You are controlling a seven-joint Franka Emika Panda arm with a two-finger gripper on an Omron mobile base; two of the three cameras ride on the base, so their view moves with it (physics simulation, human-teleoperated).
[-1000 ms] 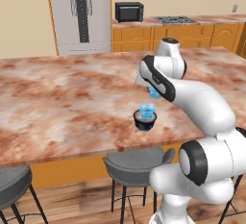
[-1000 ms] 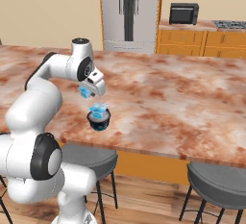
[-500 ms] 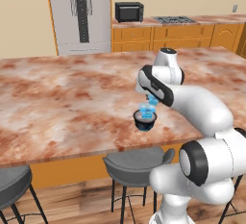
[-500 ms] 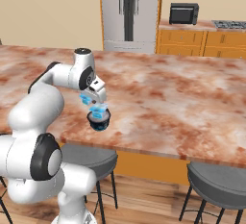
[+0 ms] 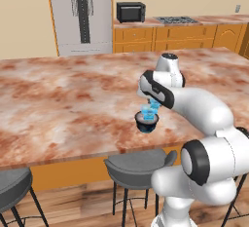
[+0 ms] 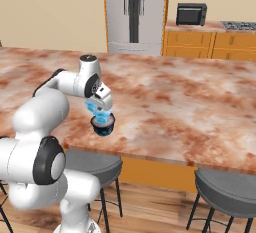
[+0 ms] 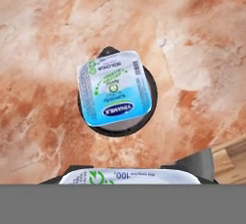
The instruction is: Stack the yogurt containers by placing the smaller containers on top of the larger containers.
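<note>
Near the front edge of the marbled reddish stone counter (image 5: 68,104), we see the dark round tapered cup (image 5: 146,122) with one light-blue squarish white-topped cup (image 7: 116,94) resting on its lid. The gripper (image 5: 153,105) hovers just above, apparently clamped on a second white-topped cup (image 7: 129,176), though its fingers are hidden. Grey round stools (image 5: 138,162) stand below the counter edge.
</note>
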